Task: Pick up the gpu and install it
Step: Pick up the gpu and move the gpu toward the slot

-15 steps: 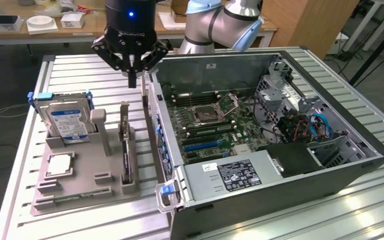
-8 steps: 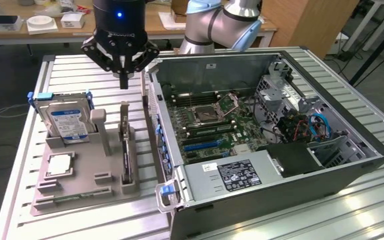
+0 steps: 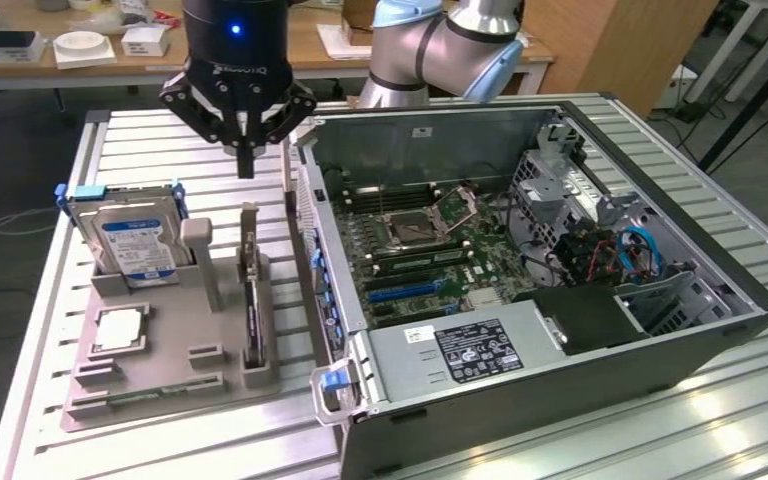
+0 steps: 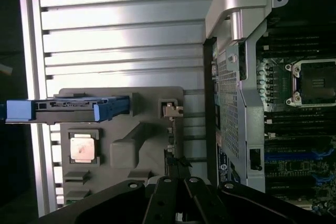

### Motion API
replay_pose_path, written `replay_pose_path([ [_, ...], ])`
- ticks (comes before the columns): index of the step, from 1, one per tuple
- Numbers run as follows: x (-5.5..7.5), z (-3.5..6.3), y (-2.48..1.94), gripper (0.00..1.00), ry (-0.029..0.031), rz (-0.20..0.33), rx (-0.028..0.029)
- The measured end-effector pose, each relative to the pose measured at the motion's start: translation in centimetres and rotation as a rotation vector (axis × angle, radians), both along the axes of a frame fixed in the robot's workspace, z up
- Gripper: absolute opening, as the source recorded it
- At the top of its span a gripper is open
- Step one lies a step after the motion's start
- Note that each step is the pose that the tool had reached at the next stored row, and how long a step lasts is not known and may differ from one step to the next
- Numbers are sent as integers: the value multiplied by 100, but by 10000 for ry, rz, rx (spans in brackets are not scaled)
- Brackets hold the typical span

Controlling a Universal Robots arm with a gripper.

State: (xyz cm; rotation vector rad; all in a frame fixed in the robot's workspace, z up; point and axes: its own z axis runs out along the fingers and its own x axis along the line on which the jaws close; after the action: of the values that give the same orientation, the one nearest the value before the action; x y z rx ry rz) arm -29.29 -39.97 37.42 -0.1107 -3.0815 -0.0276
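The robot arm's gripper (image 3: 244, 165) hangs above a slatted metal desk (image 3: 131, 150), its fingers pressed together into a single point. It holds nothing and touches nothing.

Below the gripper, and clear of it, sits a grey holder (image 3: 157, 372) with several computer parts in it. The gpu (image 3: 252, 320), a thin black card, stands on edge in a slot of that holder. It is the part nearest the gripper, and its narrow edge runs almost in line with the fingertips.

In the wrist view the gripper (image 4: 176, 195) shows as dark converging fingers, with the gpu (image 4: 176, 162) just ahead of them as a slim dark strip.

Farther from the gripper in the same holder (image 4: 123, 153), a hard drive (image 3: 135, 245) in a blue-tabbed frame stands upright. A square processor chip (image 3: 117, 330) lies flat beside it.

On the gripper's other side, toward the exterior view's right, an open computer case (image 3: 438, 135) lies on the desk with its motherboard (image 3: 411, 250) exposed.
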Motion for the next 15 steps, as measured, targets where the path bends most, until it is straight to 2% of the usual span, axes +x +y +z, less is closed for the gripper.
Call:
replay_pose_path([
  [8, -11, 0, 0, 11, 0, 0, -1],
  [9, -12, 0, 0, 17, 0, 0, 0],
  [10, -14, 0, 0, 17, 0, 0, 1],
  [11, -15, 0, 0, 23, 0, 0, 0],
  [12, -16, 0, 0, 23, 0, 0, 0],
  [13, -18, 0, 0, 29, 0, 0, 0],
  [14, -19, 0, 0, 29, -1, 0, 0],
  [15, -19, 0, 0, 36, 0, 0, 0],
])
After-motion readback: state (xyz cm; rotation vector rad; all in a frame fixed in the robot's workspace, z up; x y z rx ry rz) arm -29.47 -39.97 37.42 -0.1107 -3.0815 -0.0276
